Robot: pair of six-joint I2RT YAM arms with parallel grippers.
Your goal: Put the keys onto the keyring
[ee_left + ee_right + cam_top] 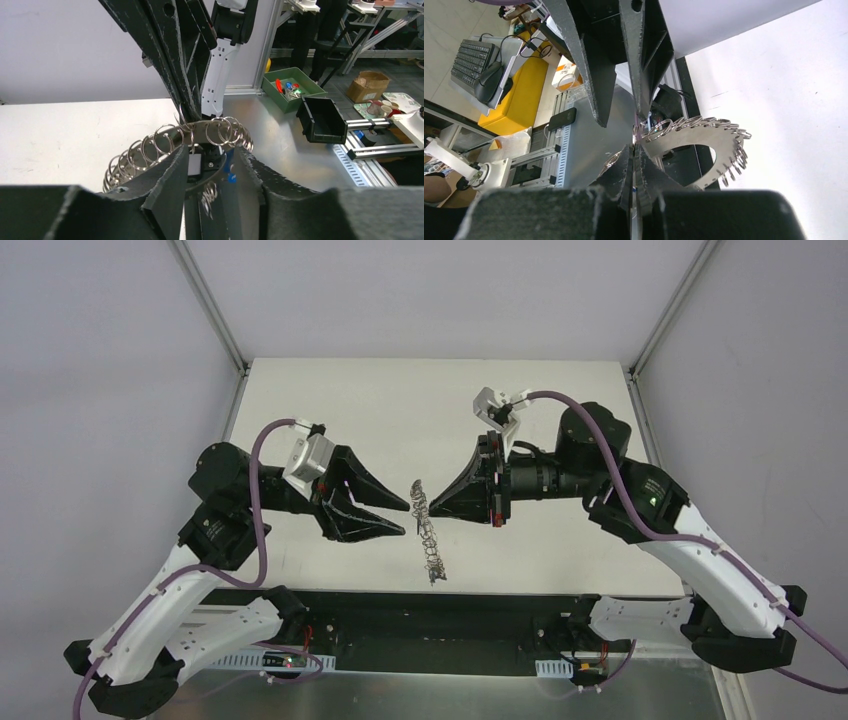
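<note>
1 white table point(560, 440), grey walls point(100, 340), right fingers point(455, 495) pinching keyring point(719, 137), left fingers point(370, 485) apart

Grey loop-rimmed keyring point(716, 134) — upright, edge-on

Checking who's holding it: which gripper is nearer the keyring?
Right. The right gripper is shut on the keyring at its rim; the left gripper is open, close on its opposite side, not gripping.

The keyring point(723, 133) is smooth grey metal, wire loops point(165, 142) glossy; table point(380, 400) matt white.
</note>
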